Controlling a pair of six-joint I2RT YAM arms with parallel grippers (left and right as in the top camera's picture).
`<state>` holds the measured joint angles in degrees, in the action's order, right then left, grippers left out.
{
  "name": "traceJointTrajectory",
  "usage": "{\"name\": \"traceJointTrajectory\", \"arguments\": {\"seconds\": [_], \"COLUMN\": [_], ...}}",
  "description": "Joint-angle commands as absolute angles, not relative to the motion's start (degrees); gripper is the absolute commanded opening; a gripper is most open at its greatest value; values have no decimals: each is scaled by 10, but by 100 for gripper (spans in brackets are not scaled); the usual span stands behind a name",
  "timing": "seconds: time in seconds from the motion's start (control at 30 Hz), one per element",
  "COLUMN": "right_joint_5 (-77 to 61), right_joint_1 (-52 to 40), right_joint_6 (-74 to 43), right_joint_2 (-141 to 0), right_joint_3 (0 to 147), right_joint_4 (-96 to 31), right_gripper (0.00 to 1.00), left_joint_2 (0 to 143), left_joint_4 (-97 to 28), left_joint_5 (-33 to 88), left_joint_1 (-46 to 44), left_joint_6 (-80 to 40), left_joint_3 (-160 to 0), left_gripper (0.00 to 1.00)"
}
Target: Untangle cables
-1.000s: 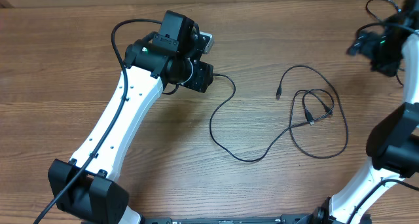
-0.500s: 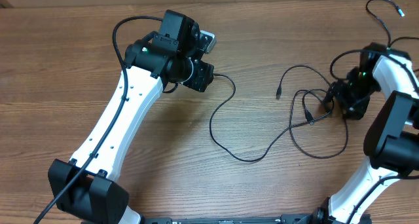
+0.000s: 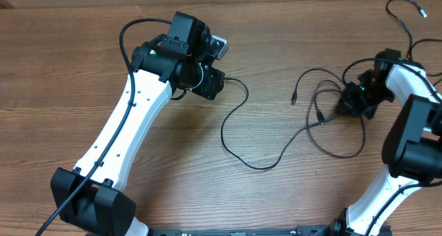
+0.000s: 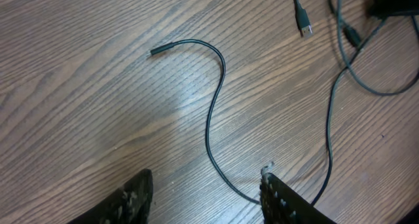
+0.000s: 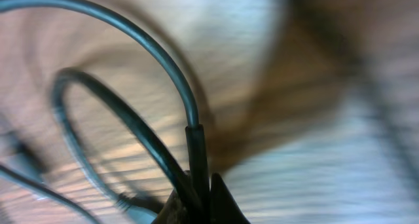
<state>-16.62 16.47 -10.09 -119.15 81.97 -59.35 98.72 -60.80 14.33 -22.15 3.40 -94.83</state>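
Your right-wrist view blurred only in the background: near cables [image 5: 195,149] clear, fingertips of the right gripper [image 5: 200,201] cropped at the bottom edge.

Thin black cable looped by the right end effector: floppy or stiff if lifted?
Likely floppy: the thin black cable lies in loose curves on the wooden table. Probably light: it's very thin. Its loops at the right end effector cross, so pulling may snag.
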Motion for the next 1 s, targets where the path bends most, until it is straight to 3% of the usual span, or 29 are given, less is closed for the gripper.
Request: {"name": "traceJointTrajectory", "arguments": {"seconds": [0.0, 0.13, 0.2, 0.43, 0.83, 0.97], "right_joint_5": [-226, -216, -181, -150, -151, -150], "right_joint_1": [108, 46, 15, -19, -20, -26], "right_joint_6": [-100, -101, -100, -80, -49, -64], "right_joint_2": [-1127, -1056, -1035, -1032, -1032, -1052], "right_joint_3": [900, 1040, 1152, 1365, 1418, 1417], "right_joint_4": [-590, -609, -641, -648, -475, -499], "right_gripper": [4, 4, 4, 4, 4, 4], "left_joint_2": [993, 993, 993, 993, 993, 993], "left_joint_4": [-607, -607, -607, -600, -590, -586], "left_joint_5": [148, 148, 148, 148, 149, 149], "left_joint_1": [-225, -225, -225, -225, -225, -225], "left_joint_6": [43, 43, 43, 43, 43, 27], "left_joint_3": [-945, -945, -945, -945, -945, -945], "left_gripper": [54, 57, 63, 65, 69, 68]}}
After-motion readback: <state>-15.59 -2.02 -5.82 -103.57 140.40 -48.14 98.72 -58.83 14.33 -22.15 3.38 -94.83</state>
